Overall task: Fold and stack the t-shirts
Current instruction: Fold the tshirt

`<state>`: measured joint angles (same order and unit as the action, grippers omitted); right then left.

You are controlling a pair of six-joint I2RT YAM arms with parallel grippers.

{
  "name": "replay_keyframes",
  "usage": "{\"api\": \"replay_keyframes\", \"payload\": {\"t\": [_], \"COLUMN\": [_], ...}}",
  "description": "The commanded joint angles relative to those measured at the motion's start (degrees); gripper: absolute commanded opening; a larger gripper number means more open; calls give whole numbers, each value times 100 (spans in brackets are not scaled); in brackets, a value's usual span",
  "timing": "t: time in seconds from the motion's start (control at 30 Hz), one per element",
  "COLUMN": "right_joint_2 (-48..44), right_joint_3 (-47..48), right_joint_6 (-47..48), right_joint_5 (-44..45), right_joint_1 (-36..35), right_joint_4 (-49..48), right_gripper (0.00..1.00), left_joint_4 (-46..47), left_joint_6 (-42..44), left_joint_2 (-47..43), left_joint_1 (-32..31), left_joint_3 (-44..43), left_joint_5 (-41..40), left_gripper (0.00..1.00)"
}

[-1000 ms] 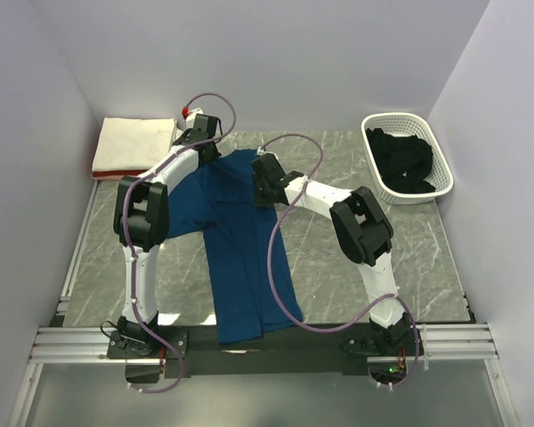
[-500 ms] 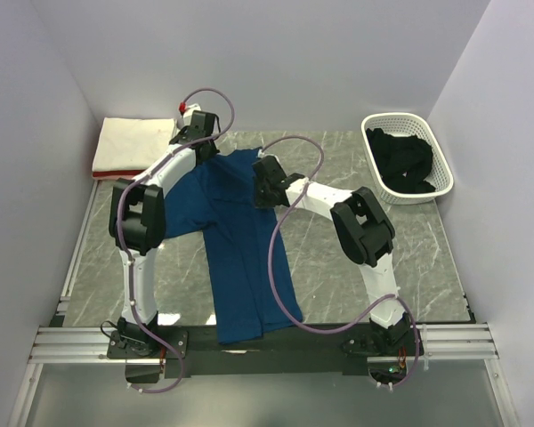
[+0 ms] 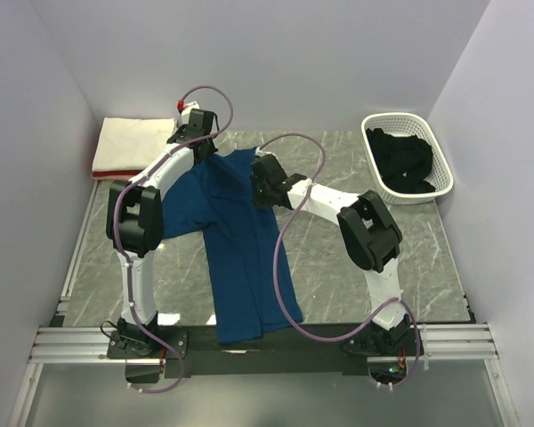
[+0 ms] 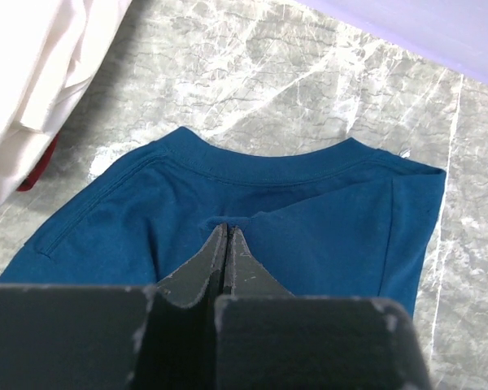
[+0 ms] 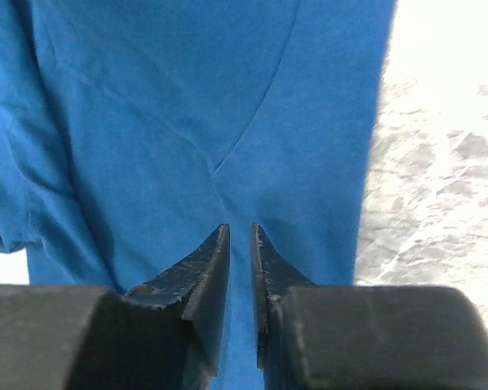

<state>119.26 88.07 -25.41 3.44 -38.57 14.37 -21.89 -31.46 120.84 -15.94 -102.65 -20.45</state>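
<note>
Two folded shirts [image 3: 135,140] left | black shirt [image 3: 403,163] in basket [image 3: 393,116] | blue shirt [image 3: 240,258] centre

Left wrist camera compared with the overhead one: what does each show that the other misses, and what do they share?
Left wrist only: the collar seam of the blue t-shirt up close, with the left jaws shut on a small pucker of cloth just below it. Overhead only: the white basket holding a black shirt, the right arm, and the t-shirt's full length. Both: that t-shirt, the folded cream shirt, the marble tabletop.
</note>
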Motion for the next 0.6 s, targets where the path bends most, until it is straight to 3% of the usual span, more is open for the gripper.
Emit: {"api": "replay_keyframes", "payload": {"t": [0.0,0.3,0.57], "right_joint_2": [-53,475,712], "right_joint_3": [298,772,931], "right_joint_6": [159,317,378], "right_joint_5": [-28,148,508], "right_joint_1": [-116,-257,-257], "right_joint_4": [-22,180,294], "right_gripper": [25,33,31], "left_joint_4": [44,36,18], "left_joint_6": [88,123,132], "left_joint_2": [-192,-175,-148], "left_joint_1": [-5,-5,-5], "left_joint_3": [-124,-132,-176], "left_joint_5": [-65,-56,-30], "left_gripper": [0,0,0]}}
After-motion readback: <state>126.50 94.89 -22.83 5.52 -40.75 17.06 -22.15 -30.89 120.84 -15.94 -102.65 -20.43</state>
